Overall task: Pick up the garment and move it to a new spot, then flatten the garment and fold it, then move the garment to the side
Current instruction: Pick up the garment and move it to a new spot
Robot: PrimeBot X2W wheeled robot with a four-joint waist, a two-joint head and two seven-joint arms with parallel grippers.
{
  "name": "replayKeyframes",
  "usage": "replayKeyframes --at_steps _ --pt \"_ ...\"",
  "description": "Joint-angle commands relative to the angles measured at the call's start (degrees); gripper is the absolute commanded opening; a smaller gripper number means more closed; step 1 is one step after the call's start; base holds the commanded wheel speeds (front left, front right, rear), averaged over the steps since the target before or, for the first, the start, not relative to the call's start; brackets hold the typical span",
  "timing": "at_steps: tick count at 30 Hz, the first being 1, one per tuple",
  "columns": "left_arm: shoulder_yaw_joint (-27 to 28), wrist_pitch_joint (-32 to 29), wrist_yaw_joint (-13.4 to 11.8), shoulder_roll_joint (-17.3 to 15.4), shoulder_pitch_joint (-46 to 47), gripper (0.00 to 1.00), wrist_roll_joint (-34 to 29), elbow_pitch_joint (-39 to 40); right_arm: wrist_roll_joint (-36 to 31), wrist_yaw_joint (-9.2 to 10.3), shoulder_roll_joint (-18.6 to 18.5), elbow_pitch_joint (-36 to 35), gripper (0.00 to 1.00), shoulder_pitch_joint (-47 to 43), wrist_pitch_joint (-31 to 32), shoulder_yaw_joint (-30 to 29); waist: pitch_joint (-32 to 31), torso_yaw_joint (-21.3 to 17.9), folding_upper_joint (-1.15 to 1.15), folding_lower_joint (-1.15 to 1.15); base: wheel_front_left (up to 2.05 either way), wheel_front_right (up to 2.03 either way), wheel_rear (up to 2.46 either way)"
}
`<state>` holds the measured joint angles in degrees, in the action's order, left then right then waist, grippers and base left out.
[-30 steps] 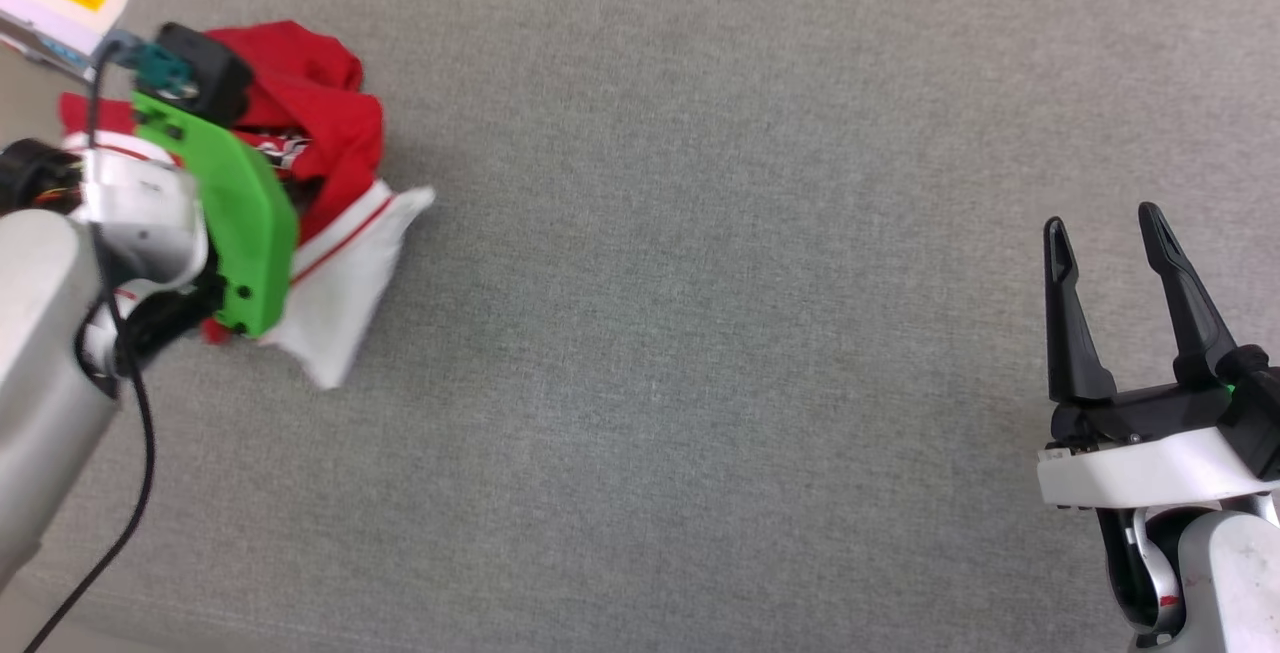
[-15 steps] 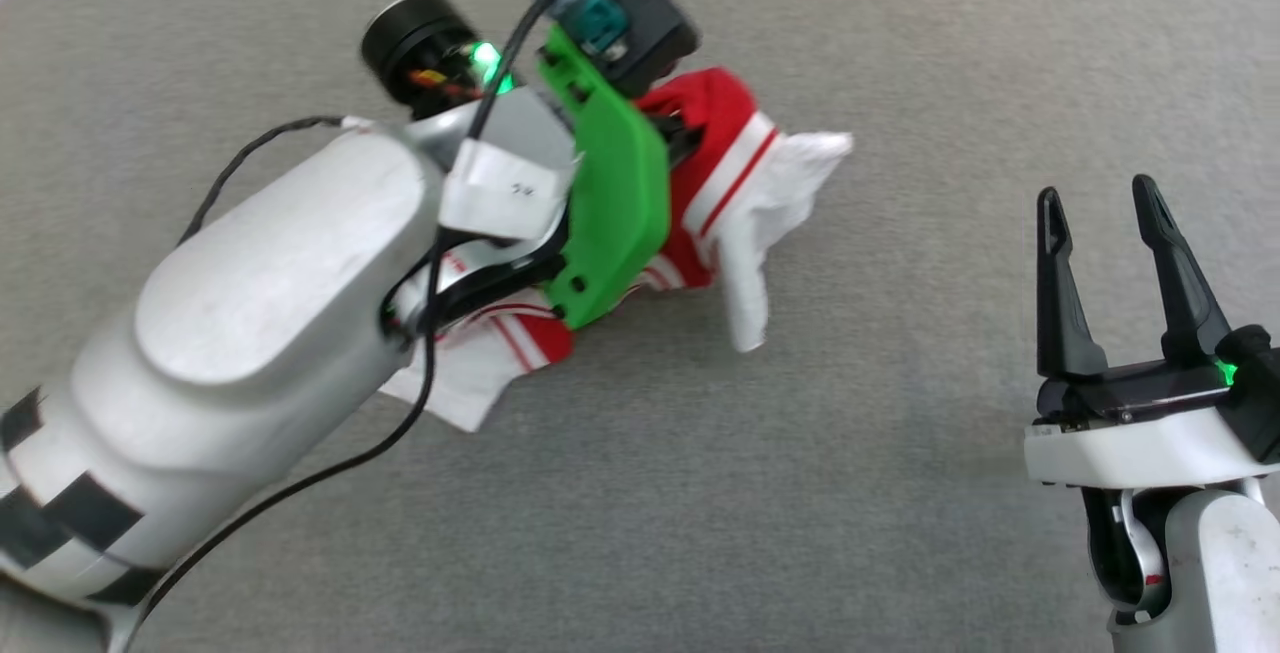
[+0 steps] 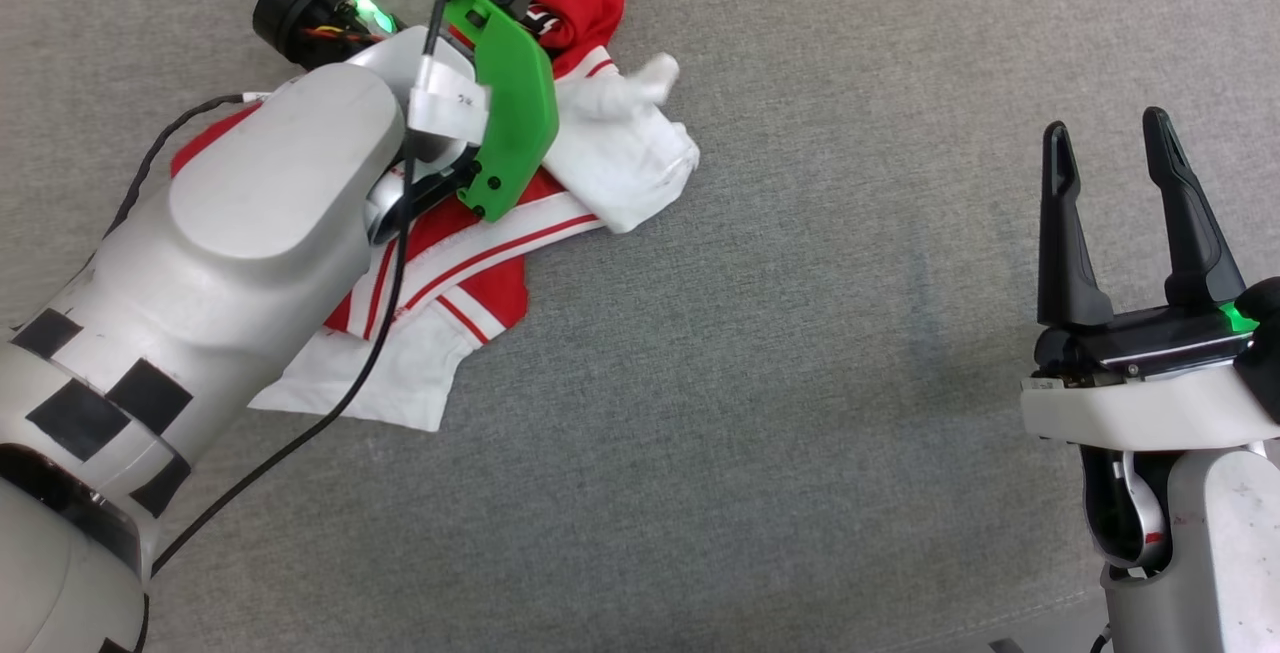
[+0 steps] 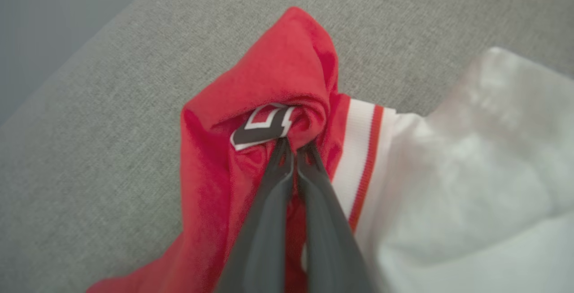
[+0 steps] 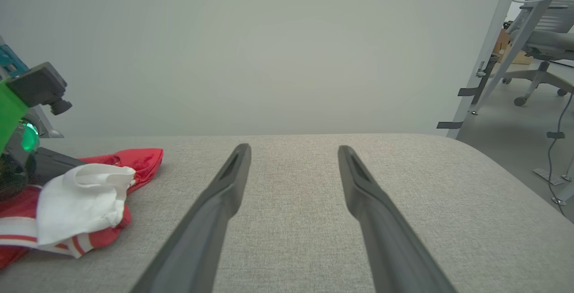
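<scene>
Left tool [image 4: 293,147] is pinched shut on a red fold of the garment [image 4: 273,68], just beside its black-and-white print. Right tool [image 3: 1106,128] stands wide, holding nothing, well apart from the cloth. The garment lies crumpled on the grey fabric counter [image 3: 800,383]. A pale wall [image 5: 269,37] rises behind, with an office chair [image 5: 542,46] off to one side.

- Hides much of the garment [image 3: 470,263] under the pale left forearm [image 3: 270,183] in the head view.
- Cannot read the print [image 4: 260,127]: mostly tucked into a red fold at the tips of the left gripper [image 4: 293,149], pinched together on the cloth.
- Blurs the white sleeve [image 4: 471,163] in the left wrist view.
- Cuts the garment off at the right wrist view's left edge.
- Cuts the office chair [image 5: 542,37] off at that view's right edge.
</scene>
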<state>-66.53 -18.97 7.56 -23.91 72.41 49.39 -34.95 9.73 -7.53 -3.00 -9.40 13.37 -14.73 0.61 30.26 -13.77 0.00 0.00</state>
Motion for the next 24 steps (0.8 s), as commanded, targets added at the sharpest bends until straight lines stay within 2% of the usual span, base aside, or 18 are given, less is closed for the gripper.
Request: replayKeyframes --at_steps 1,4,5,6,12,15,19,24 --pt "-0.57 1.19 -0.08 0.19 -0.61 0.0 0.33 -1.63 0.35 0.04 0.11 -0.04 1.0 1.13 -0.27 0.26 1.35 -1.2 0.0 0.0 0.0 0.0 0.0" --pt "-1.56 4.87 -0.08 1.11 -0.81 0.0 0.73 -5.08 0.16 0.04 0.12 0.13 1.0 1.22 -0.27 0.49 0.77 -0.42 0.0 0.0 0.0 0.0 0.0" --pt "-2.03 5.58 -0.08 1.53 -0.95 0.13 0.87 -5.69 0.05 0.04 0.12 0.19 1.0 1.15 -0.27 0.5 0.41 -0.11 0.0 0.0 0.0 0.0 0.0" --pt "-2.41 7.02 -0.08 1.98 -0.84 1.0 0.88 -6.16 -0.13 0.04 0.12 0.23 1.0 0.99 -0.27 0.49 -0.09 0.34 0.0 0.0 0.0 0.0 0.0" --pt "-2.11 18.08 -0.19 3.36 -0.93 1.0 -0.02 -7.09 -1.09 0.04 0.12 0.38 1.0 -0.96 -0.27 -0.06 -5.02 3.33 0.0 0.0 0.0 0.0 0.0" --pt "-0.86 23.87 -1.8 3.0 -2.31 1.0 -0.49 -6.29 -1.56 0.04 0.12 0.57 1.0 -2.39 -0.27 -0.46 -7.88 4.9 0.0 0.0 0.0 0.0 0.0" --pt "1.11 30.45 -5.66 0.79 -6.02 1.0 -0.68 -3.42 -1.98 0.04 0.12 0.71 1.0 -4.43 -0.27 -0.81 -11.59 6.91 0.0 0.0 0.0 0.0 0.0" --pt "5.21 33.63 -13.7 -3.65 -13.64 1.0 -1.2 3.71 -2.21 0.04 0.11 0.82 1.0 -6.87 -0.27 -1.14 -15.34 9.15 0.0 0.0 0.0 0.0 0.0"
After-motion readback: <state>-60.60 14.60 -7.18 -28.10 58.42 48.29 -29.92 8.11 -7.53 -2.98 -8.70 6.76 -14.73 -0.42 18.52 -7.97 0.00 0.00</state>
